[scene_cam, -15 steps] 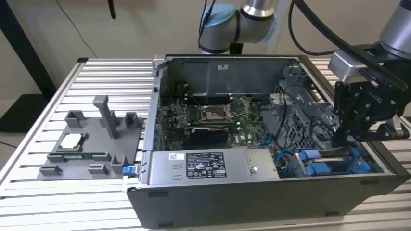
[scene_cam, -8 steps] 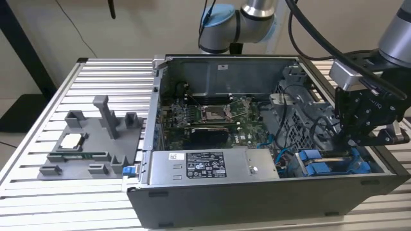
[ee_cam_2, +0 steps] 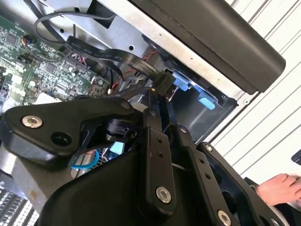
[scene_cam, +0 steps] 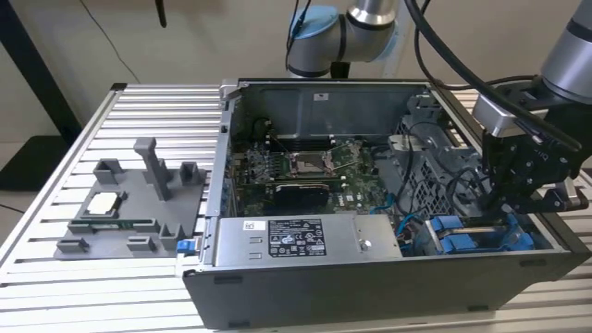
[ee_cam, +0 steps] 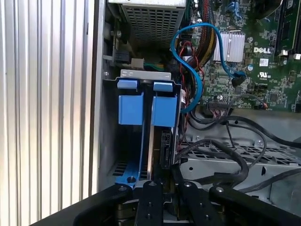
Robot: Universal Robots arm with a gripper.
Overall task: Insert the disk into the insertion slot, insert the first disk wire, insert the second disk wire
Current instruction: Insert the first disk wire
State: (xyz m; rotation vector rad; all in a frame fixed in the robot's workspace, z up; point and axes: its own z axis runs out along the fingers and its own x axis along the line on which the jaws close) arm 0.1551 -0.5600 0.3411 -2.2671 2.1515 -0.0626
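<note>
The disk stands edge-on inside the insertion slot, its blue carrier rail beside it and two blue tabs above. In the exterior view the slot sits at the case's front corner on the exterior view's right, with my gripper just above it. In the second wrist view my gripper is shut on a black wire connector at the end of a flat black cable. In the first wrist view the fingers hang close to the disk's rear port.
The open computer case holds a silver power-supply box and a green motherboard. A blue cable loops beside the bay. A grey fixture lies on the slatted table. A person's hand rests outside the case.
</note>
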